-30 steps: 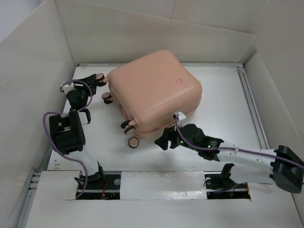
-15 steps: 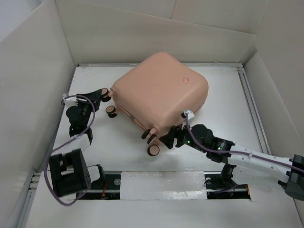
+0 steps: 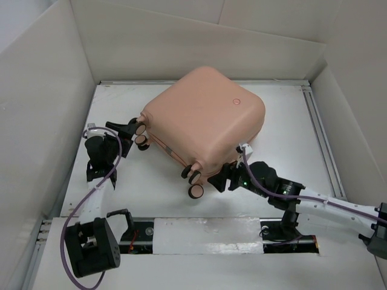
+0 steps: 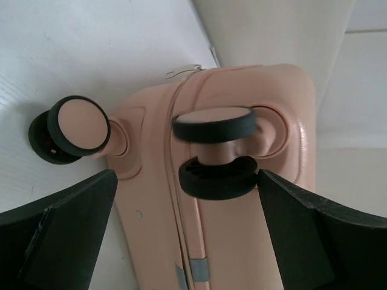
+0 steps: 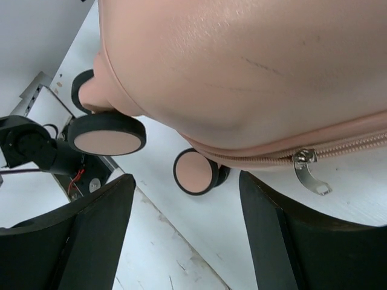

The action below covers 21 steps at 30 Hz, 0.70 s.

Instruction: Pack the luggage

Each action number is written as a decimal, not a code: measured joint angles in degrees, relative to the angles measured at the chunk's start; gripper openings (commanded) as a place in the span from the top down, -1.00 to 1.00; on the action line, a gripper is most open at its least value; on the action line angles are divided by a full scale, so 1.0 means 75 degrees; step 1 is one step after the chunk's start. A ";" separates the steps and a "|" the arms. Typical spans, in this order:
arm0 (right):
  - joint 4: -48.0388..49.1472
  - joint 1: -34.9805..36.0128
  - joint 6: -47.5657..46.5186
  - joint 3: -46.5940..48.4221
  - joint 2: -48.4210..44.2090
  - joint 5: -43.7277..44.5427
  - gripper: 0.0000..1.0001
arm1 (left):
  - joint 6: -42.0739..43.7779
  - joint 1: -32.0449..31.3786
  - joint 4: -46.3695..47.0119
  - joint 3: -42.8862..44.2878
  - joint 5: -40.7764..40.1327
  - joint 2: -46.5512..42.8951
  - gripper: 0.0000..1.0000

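Note:
The luggage [image 3: 205, 124] is a peach-pink hard-shell suitcase lying closed and flat mid-table, its wheels [image 3: 140, 134] pointing left and toward me. My left gripper [image 3: 128, 132] is open at the far-left wheels. In the left wrist view its fingers [image 4: 66, 235] flank the zipped underside of the luggage [image 4: 242, 254], and a black wheel [image 4: 217, 177] sits between the tips, close to the right finger. My right gripper [image 3: 222, 179] is open at the suitcase's near corner. The right wrist view shows a wheel [image 5: 196, 171] and bare table between its fingers [image 5: 91, 235], the zipper pull above the right finger.
White walls close in the table [image 3: 139, 187] on the left, back and right. A metal rail [image 3: 317, 130] runs along the right side. A raised white strip [image 3: 205, 232] crosses the near edge between the arm bases. A purple cable [image 3: 91, 193] trails along the left arm.
The suitcase swung to the right and then settled. My left gripper opened wide and moved in on the far-left wheels as its arm lowered. The right gripper shifted slightly right, staying open.

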 measured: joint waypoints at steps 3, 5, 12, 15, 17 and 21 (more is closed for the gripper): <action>-0.0064 0.0000 0.0058 -0.0140 -0.0268 -0.0009 -0.52 | 0.0050 0.0000 0.0073 -0.0003 0.0131 0.0385 -1.00; -0.0061 0.0000 0.0099 -0.0178 -0.0382 -0.0012 -0.52 | 0.0052 0.0000 0.0318 -0.0003 0.0303 0.0699 -1.00; -0.0052 0.0000 0.0149 -0.0184 -0.0268 -0.0029 -0.52 | -0.0052 -0.0172 0.1419 -0.0003 0.0694 0.1276 -0.91; -0.0044 0.0000 0.0149 -0.0189 -0.0152 -0.0038 -0.52 | -0.0061 -0.0236 0.1635 0.0012 0.0726 0.1276 -0.91; -0.0020 0.0000 0.0152 -0.0227 -0.0137 -0.0061 -0.52 | -0.0082 -0.0236 0.1754 0.0041 0.0708 0.1276 -0.91; 0.0076 0.0000 0.0152 -0.0347 -0.0122 -0.0090 -0.49 | -0.0119 -0.0239 0.1891 0.0254 0.0691 0.1411 -0.82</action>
